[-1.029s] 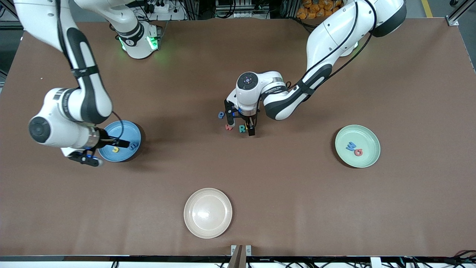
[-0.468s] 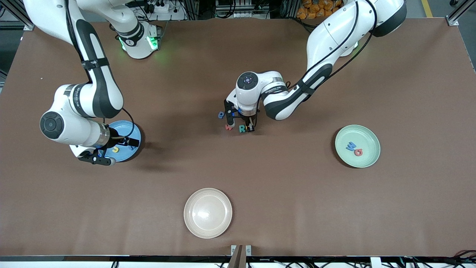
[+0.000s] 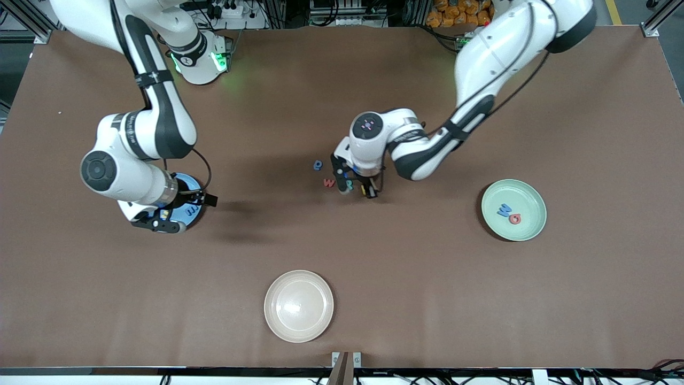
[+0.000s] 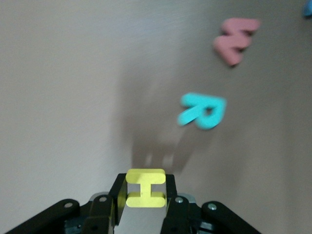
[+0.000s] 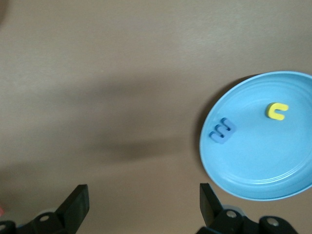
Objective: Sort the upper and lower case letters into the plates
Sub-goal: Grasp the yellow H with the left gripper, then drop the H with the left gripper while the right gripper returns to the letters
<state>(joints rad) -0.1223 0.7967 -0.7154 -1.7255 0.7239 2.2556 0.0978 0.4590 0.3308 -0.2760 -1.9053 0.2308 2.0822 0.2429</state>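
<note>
Yellow H (image 4: 145, 187) is pinched between the fingers of the left hand (image 3: 368, 190), lifted just off the worktop (image 3: 406, 299) over the middle letter cluster. Capital, so my guess is it goes to the green plate (image 3: 534, 193) at the left arm's end, which already holds a blue letter (image 3: 504, 209) and a red one (image 3: 514, 218).

To do it well: the grip sits on the H's side bars, small contact, so lift straight up before swinging over; no fast wrist twist or it could slip. Lower close over the plate's middle before letting go so the piece doesn't bounce out.

Around it: teal R (image 4: 204, 110) just beside the hand, red w (image 4: 235, 33) next to that, small blue letter (image 3: 318, 165) a bit farther from the front camera. The R is the one at risk of being clipped on departure.

Right hand (image 3: 199, 200), fingers spread and empty, hangs at the edge of the blue plate (image 5: 253, 165), which holds a yellow letter (image 5: 276, 111) and a blue one (image 5: 222, 130). Well apart, not in the way.

Beige plate (image 3: 298, 306) nearest the front camera is empty, off the path.
</note>
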